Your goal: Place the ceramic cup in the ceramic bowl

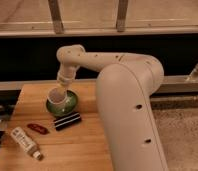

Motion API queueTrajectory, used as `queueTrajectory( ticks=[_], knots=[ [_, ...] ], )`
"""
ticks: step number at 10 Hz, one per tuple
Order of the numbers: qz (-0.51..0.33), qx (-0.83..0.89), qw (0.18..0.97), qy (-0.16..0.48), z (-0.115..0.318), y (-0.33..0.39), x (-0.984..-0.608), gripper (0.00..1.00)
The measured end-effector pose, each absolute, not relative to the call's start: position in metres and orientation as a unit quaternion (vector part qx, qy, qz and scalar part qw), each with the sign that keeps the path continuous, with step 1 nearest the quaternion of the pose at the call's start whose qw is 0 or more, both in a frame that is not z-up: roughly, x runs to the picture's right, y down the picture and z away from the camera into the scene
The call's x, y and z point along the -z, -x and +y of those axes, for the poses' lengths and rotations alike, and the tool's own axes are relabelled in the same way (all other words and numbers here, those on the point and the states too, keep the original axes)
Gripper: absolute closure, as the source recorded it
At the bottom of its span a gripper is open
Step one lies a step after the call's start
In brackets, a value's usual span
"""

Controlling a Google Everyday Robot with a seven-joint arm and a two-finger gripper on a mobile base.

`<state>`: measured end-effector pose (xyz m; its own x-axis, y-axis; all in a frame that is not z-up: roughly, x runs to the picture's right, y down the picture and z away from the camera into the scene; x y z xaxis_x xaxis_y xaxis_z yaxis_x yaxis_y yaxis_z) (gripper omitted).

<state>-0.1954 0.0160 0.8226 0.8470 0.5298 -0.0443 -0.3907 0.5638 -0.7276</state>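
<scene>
The pale ceramic cup [56, 96] sits in my gripper [61, 90] at the end of the white arm, which reaches down from the right. The cup hangs over the left part of the green ceramic bowl [69, 103], at or just inside its dark rim. I cannot tell whether the cup touches the bowl's inside. The bowl stands on the wooden table [77, 145], near its back edge. The cup and gripper hide the bowl's left inside.
A black rectangular object [67, 121] lies just in front of the bowl. A small red object [37, 128] and a white tube-like bottle [26, 142] lie at the front left. The arm's large white body [132, 115] covers the table's right side.
</scene>
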Motion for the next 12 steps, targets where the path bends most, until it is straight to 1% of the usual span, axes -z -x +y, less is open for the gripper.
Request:
queueTrajectory(
  ticks=[5,6,7,10,11,12],
  knots=[
    [-0.088,-0.281,0.862,0.413,0.019,0.186,-0.862,1.0],
    [-0.084,-0.282,0.86,0.416,0.021,0.186,-0.866,0.96],
    [-0.08,-0.284,0.858,0.419,0.023,0.186,-0.87,0.86],
    [-0.067,-0.291,0.854,0.427,0.028,0.181,-0.874,0.57],
    [-0.064,-0.292,0.853,0.427,0.029,0.18,-0.874,0.45],
    [-0.063,-0.291,0.854,0.427,0.03,0.18,-0.874,0.36]
  ],
)
